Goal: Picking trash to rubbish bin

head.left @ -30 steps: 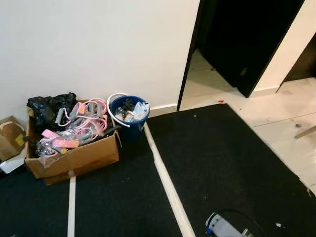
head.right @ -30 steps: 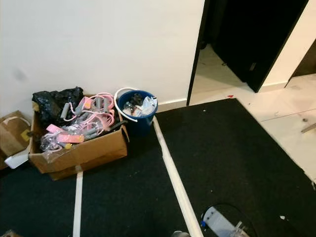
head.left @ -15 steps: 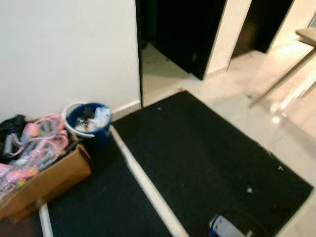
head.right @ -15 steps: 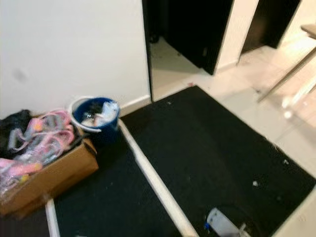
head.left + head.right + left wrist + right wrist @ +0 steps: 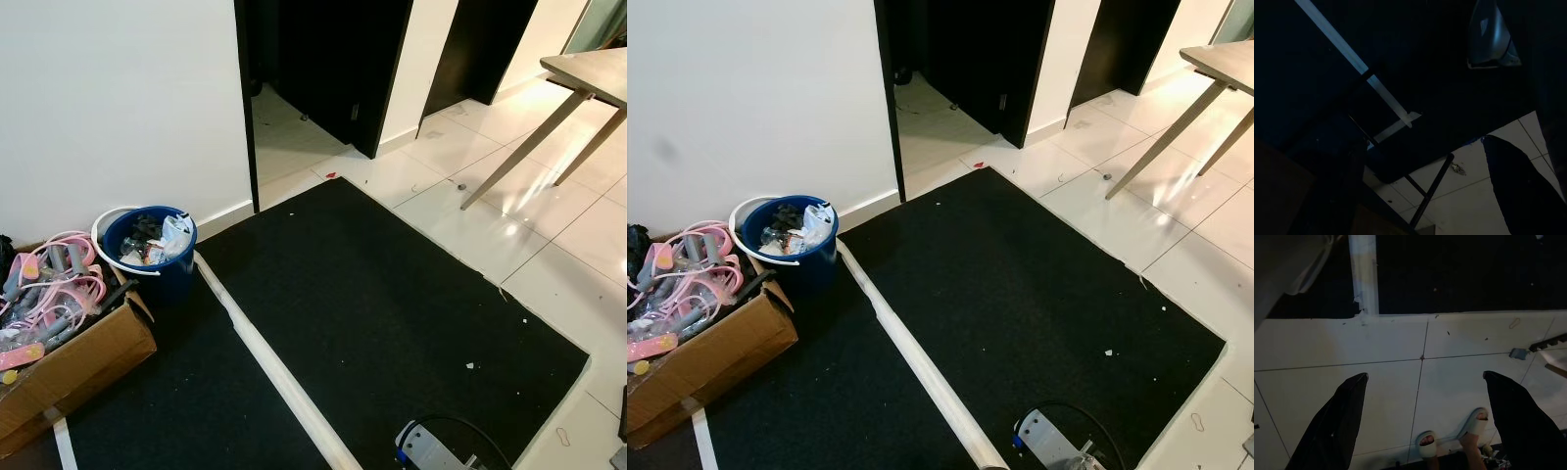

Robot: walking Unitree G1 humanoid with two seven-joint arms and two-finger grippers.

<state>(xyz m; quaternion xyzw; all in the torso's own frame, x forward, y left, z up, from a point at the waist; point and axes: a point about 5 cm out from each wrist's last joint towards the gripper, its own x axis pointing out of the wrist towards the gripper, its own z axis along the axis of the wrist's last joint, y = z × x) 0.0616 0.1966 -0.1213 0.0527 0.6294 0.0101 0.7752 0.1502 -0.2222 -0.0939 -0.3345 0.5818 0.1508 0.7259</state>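
Over on the far left a cardboard box [image 5: 710, 357] sits against the wall, crammed with pink and grey cords and cut off at the picture's edge. Just beside it, touching or nearly so, stands the blue rubbish bin [image 5: 787, 238], already holding crumpled wrappers and bits of plastic. A white strip [image 5: 911, 364] runs from the bin's foot across the black mat [image 5: 1019, 294]. On that mat lie small pale scraps, one near its right part [image 5: 1109, 352]; these look like the trash to collect, though they are too tiny to identify.

At the bottom edge a grey part of my own arm with a black cable [image 5: 1050, 441] pokes in, partly cropped. Further right, white tiles and the slanted legs of a table [image 5: 1176, 108].

The right gripper [image 5: 1422, 423] hangs over white tile by the mat's edge, its two black fingers spread wide with nothing between them. A person's feet in pale slippers [image 5: 1449, 433] stand right below it. The left wrist view is very dark; one finger [image 5: 1520, 191] shows, and I cannot tell whether that gripper is apart or together.

Risks, as I judge them: the cable could snag, the white strip could trip a step, and such small scraps may slip from long fingers. The person's feet are close to the right arm.
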